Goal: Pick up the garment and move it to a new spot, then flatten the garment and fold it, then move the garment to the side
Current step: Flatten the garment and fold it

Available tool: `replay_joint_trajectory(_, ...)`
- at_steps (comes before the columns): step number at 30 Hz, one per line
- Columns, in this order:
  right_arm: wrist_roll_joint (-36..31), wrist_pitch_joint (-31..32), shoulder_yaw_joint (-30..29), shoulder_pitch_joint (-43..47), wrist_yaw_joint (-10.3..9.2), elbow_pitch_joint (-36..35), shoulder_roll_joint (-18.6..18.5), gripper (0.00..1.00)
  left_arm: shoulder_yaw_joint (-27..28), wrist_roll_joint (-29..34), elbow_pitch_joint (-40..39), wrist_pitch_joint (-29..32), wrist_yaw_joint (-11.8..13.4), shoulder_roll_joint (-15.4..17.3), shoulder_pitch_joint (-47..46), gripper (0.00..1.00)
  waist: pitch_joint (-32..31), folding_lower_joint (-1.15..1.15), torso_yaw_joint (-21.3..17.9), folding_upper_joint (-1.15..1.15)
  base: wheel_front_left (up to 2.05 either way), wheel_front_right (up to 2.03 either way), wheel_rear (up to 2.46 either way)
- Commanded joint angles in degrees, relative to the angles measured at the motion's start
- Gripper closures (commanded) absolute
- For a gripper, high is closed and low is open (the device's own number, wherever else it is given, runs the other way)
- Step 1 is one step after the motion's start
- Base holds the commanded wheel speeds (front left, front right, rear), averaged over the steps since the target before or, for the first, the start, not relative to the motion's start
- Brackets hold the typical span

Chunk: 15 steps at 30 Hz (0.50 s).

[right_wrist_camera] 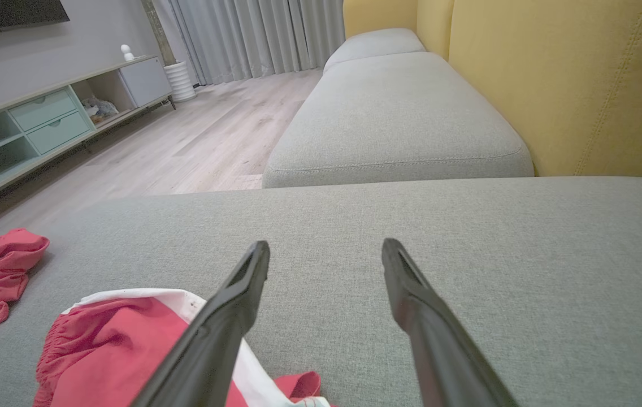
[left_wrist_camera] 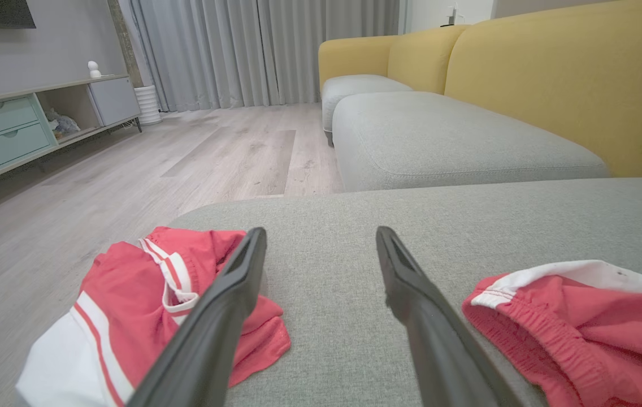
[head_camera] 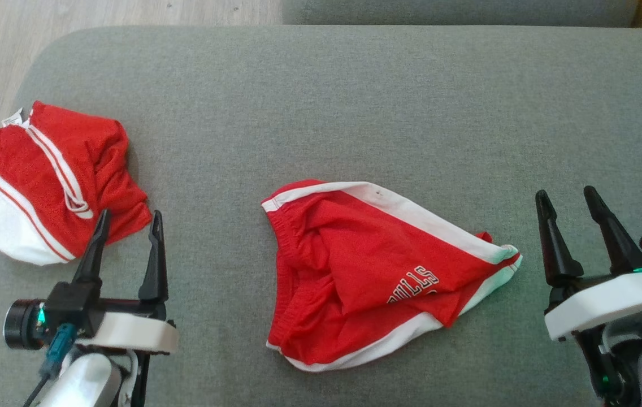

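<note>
On the wide grey fabric sofa cushion (head_camera: 355, 102) lie two garments. A red mesh pair of shorts with white side stripes (head_camera: 58, 181), loosely folded, sits at the cushion's left edge. A second red pair of shorts with white trim and "BULLS" lettering (head_camera: 366, 271) lies rumpled in the middle, waistband bunched and layers overlapping unevenly.

There are two end effectors, both released and empty. The left end effector (head_camera: 130, 217) has its tips just beside the folded shorts' near hem, and the right end effector (head_camera: 567, 195) is just right of the lettered shorts.

The lettered shorts look like the pair awaiting work. A careless swing of the left arm could snag the folded shorts and undo them, or push them over the edge to the pale wooden floor (head_camera: 100, 11). A pinch that catches only one slippery layer of the lettered shorts would likely lift them bunched.
</note>
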Motion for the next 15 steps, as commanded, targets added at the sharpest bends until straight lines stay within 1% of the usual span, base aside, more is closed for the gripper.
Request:
replay_joint_trajectory(1, -0.48, 0.02, 1.4, -1.08, -0.04, -2.22, -0.76, 0.0, 3.01, -0.53, -1.82, -0.06, 0.43, 1.89, -2.07, 0.0, 0.06, 0.0, -0.09, 0.0, 0.0, 0.0, 0.0)
replay_joint_trajectory(9, -0.33, 0.02, 1.45, -1.46, -0.04, -2.26, -0.74, 0.0, 2.92, -0.8, -1.98, 0.34, 0.6, 1.8, -3.05, 0.0, 0.61, 0.0, -0.4, 0.0, 0.0, 0.0, 0.0)
replay_joint_trajectory(12, -0.31, 0.07, 1.4, -1.67, -0.04, -2.48, -0.73, 0.0, 1.34, -0.51, -2.37, 2.08, -0.86, 1.13, -6.01, 0.0, 1.3, 0.0, -0.5, 0.0, 0.0, 0.0, 0.0)
replay_joint_trajectory(15, -0.28, 0.23, 1.37, -2.1, -0.04, -2.71, -0.89, 0.0, -0.86, -1.31, -1.49, 5.93, -3.96, -0.35, -11.12, 0.0, 2.57, 0.0, -0.73, 0.0, 0.0, 0.0, 0.0)
